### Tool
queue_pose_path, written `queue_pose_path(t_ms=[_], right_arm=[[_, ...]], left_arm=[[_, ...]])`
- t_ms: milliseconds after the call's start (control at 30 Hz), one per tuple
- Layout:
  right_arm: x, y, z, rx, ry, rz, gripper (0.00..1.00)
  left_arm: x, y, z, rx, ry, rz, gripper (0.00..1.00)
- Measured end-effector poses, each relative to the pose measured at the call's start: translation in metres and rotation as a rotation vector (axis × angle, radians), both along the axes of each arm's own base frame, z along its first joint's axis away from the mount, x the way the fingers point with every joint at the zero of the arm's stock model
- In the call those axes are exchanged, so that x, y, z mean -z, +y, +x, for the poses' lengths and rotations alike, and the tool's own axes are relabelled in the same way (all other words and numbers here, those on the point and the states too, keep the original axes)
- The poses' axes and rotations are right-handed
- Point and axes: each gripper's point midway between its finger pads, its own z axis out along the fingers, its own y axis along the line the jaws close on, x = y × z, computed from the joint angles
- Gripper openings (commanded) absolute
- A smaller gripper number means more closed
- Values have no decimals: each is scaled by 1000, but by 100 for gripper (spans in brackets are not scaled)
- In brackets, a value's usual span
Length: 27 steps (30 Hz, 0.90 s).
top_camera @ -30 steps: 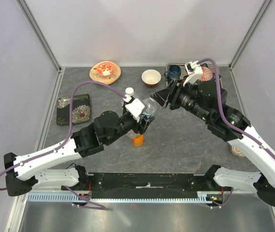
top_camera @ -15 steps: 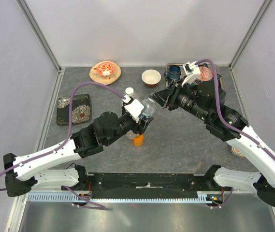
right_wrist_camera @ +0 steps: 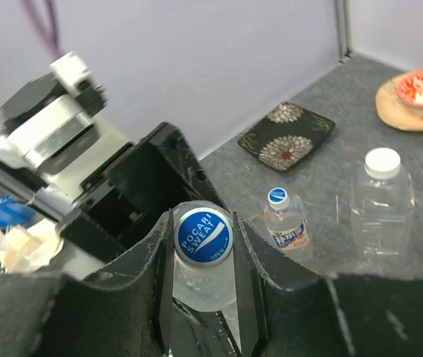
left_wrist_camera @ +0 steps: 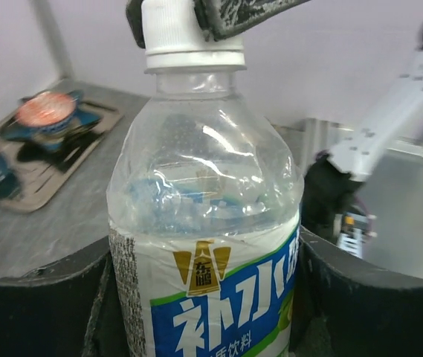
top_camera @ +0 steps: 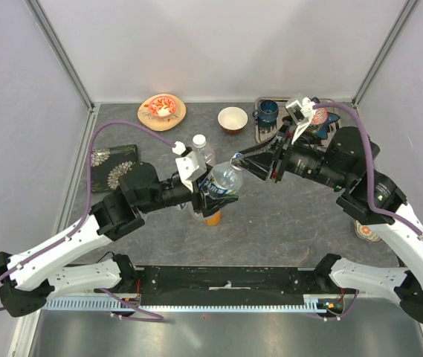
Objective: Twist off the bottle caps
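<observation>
The left pincer [top_camera: 212, 187] grips the blue-labelled bottle [left_wrist_camera: 204, 245] by its body, lifted off the bench [top_camera: 285, 216]. The right pincer [right_wrist_camera: 202, 256] is closed around its cap [right_wrist_camera: 204, 236]. If the left grip is weak, the bottle could spin with the cap.

lab test cell: plain walls [top_camera: 218, 44], alu frame [top_camera: 61, 53].

Top external: high behind both arm bases, looking steeply down across the whole counter [top_camera: 285, 216]. Left wrist: pressed close to the blue-labelled bottle [left_wrist_camera: 207, 245], facing along its side toward the white cap [left_wrist_camera: 189, 33]. Right wrist: looking down onto that same cap [right_wrist_camera: 204, 236], counter beyond. Shared by all three: the blue-labelled bottle [top_camera: 222, 181].
</observation>
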Motion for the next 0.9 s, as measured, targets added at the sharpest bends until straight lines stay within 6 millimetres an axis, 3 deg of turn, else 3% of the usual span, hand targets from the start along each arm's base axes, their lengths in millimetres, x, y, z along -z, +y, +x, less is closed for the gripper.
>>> queue_pose_path(t_ms=[133, 533, 900], right_arm=[[-13, 0, -22, -114, -95, -1, 0], [-29, -8, -91, -459, -357, 23, 0], [-24, -7, -119, -650, -476, 51, 0]], left_arm=[[-14, -4, -22, 195, 64, -50, 24], [-29, -6, -92, 755, 220, -99, 25], [-28, 2, -116, 970, 294, -58, 27]])
